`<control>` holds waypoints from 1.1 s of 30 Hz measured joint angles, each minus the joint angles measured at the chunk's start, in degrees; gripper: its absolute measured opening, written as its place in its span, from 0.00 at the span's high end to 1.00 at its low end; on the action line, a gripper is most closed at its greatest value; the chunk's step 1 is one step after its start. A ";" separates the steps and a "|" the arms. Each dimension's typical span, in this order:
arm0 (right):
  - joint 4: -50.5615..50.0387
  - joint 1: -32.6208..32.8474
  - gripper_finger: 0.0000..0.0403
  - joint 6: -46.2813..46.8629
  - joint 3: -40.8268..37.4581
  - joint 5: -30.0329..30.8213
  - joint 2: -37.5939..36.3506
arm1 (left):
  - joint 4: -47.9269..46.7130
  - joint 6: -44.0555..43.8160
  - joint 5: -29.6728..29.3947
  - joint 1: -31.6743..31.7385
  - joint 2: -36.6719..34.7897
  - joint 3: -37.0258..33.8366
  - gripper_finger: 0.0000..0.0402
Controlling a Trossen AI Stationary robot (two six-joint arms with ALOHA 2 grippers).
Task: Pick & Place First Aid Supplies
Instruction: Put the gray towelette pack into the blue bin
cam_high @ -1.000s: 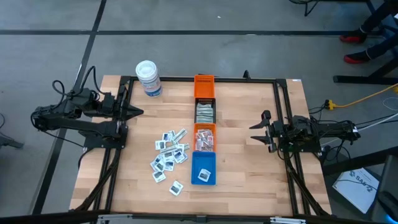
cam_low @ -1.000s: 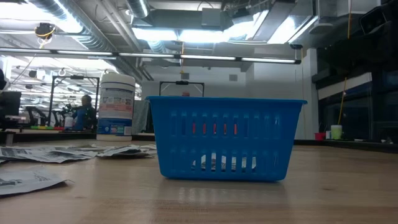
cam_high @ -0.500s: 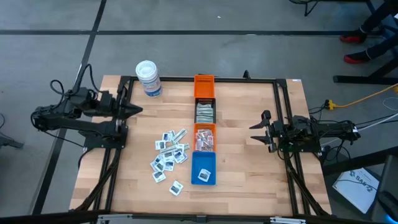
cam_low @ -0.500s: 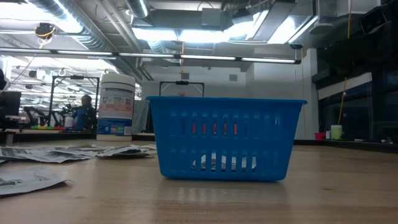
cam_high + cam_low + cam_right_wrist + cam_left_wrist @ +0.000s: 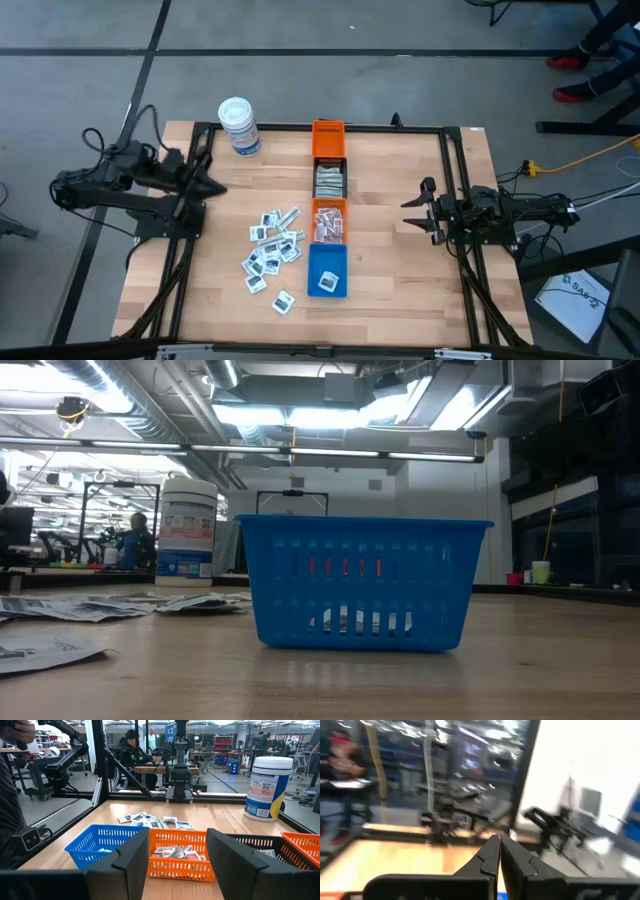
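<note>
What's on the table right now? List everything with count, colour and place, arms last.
loose packets: about a dozen, white with dark print, scattered left of the bin row
blue bin: one, nearest end of the row, a packet or two inside
orange bin: one, next up, holds red-printed packets
black bin: one, holds pale strips
far orange bin: one, end of the row, contents unclear
white tub: one, blue label, far left corner
table: one, light wood
left gripper: shut, empty, raised at the table's left edge
right gripper: open, empty, waiting at the right side
</note>
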 joint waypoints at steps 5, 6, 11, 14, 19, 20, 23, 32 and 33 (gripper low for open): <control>0.00 0.00 0.52 0.00 0.00 0.00 0.00 | -5.81 1.49 5.99 -0.06 4.81 0.00 0.97; 0.02 0.00 0.52 0.00 0.00 0.00 0.00 | -7.03 1.54 6.12 -0.06 5.97 0.00 0.97; 0.00 0.00 0.52 0.00 0.00 0.00 0.00 | -10.34 2.63 6.08 -1.71 11.14 0.00 0.94; 0.01 0.00 0.52 0.00 0.00 0.00 0.00 | -11.73 4.43 4.29 -2.95 13.34 0.00 0.93; 0.00 0.00 0.52 0.00 0.00 0.00 0.00 | -16.09 7.10 -1.85 -6.55 17.67 0.00 0.93; 0.02 0.00 0.52 0.00 0.00 0.00 0.00 | -16.96 7.63 -3.12 -7.51 18.82 0.00 0.93; 0.00 0.00 0.52 0.00 0.00 0.00 0.00 | -19.00 9.61 -6.29 -10.13 21.89 0.00 0.93; 0.00 0.00 0.52 0.00 0.00 0.00 0.00 | -20.76 12.18 -7.54 -16.52 31.61 0.00 0.93; 0.02 0.00 0.52 0.00 0.00 0.00 0.00 | -21.69 11.86 -7.06 -17.28 32.99 0.00 0.93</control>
